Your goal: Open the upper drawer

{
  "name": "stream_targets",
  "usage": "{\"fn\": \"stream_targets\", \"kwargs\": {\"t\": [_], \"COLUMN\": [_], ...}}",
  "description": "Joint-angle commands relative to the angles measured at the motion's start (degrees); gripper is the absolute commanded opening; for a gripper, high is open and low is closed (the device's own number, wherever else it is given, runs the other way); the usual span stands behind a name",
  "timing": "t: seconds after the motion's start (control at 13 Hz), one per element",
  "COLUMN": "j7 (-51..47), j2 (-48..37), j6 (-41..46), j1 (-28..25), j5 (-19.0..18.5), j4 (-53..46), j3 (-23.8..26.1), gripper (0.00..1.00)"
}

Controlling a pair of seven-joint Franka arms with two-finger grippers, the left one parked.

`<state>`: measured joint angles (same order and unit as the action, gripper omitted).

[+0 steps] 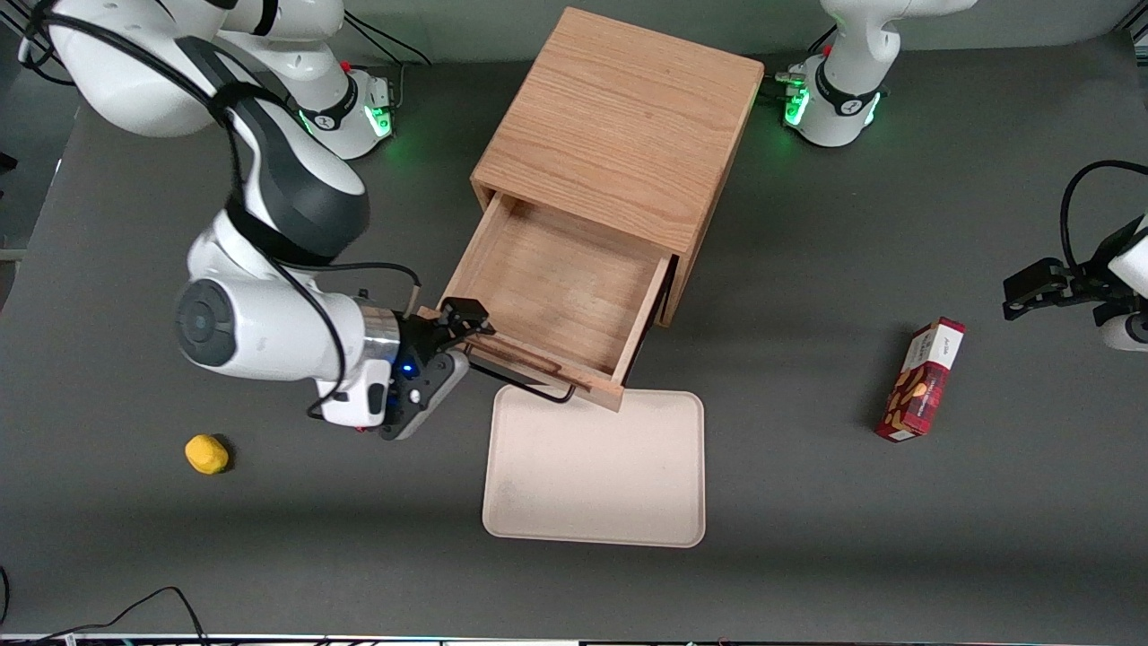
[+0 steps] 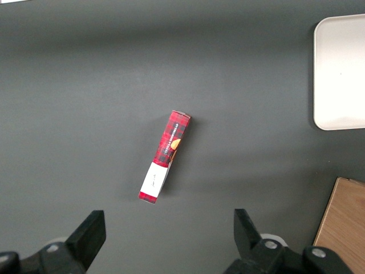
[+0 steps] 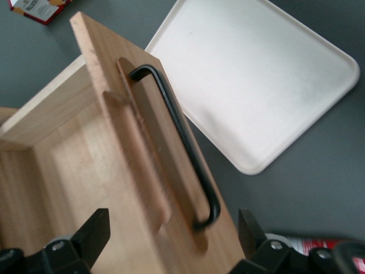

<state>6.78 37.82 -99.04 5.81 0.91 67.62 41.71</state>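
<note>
Upper drawer (image 1: 556,287) (image 3: 74,171) pulled well out of oak cabinet (image 1: 619,126) (image 2: 345,228), bare wooden floor of the box exposed, nothing seen inside. Drawer front nearer the front camera than the cabinet body, its lower edge over the cabinet-side rim of the beige tray (image 1: 592,484) (image 2: 342,68) (image 3: 256,74); contact between the two not determinable. Thin black wire handle (image 1: 538,390) (image 3: 182,137) on the drawer front, running along a wooden rail, visible full length in the right wrist view. End effector (image 1: 453,336) (image 3: 171,228) at the drawer-front corner toward the working arm's end of the worktop (image 1: 807,538), level with the drawer rim. Fingers (image 3: 94,234) spread wide, one to either side of the front panel's end, nothing clamped; no contact with the handle visible. Tray flat on the worktop in front of the cabinet, nothing on it. Small yellow object (image 1: 206,454) on the worktop toward the working arm's end, nearer the front camera than the end effector and well apart from the tray. Red snack box (image 1: 924,381) (image 2: 165,157) (image 3: 34,8) lying flat toward the parked arm's end, well apart from cabinet and tray.
</note>
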Motion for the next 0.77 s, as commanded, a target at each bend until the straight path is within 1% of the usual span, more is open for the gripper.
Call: {"fn": "stream_targets", "kwargs": {"t": [0.0, 0.15, 0.23, 0.31, 0.38, 0.54, 0.62, 0.69], "j7": [-3.88, -2.83, -2.13, -2.21, -2.47, -2.12, -1.95, -2.03], "j2": [-8.43, -18.34, -22.74, -26.01, -28.74, -31.65, -32.80, -34.55], "j6": [8.83, 12.98, 13.34, 13.35, 13.09, 12.64, 12.56, 10.90], "j1": [3.41, 3.60, 3.16, 2.90, 2.81, -0.51, -0.88, -0.80], "j5": [0.33, -1.08, -2.30, -3.97, -4.25, -3.90, -3.90, -3.81], "j4": [-1.96, -1.10, 1.43, 3.63, 5.48, 7.08, 7.95, 10.23], "j3": [-1.53, -10.37, -14.51, -17.51, -21.80, -31.81, -34.21, -35.19], "gripper": [1.00, 1.00, 1.00, 1.00, 1.00, 1.00, 1.00, 1.00]}}
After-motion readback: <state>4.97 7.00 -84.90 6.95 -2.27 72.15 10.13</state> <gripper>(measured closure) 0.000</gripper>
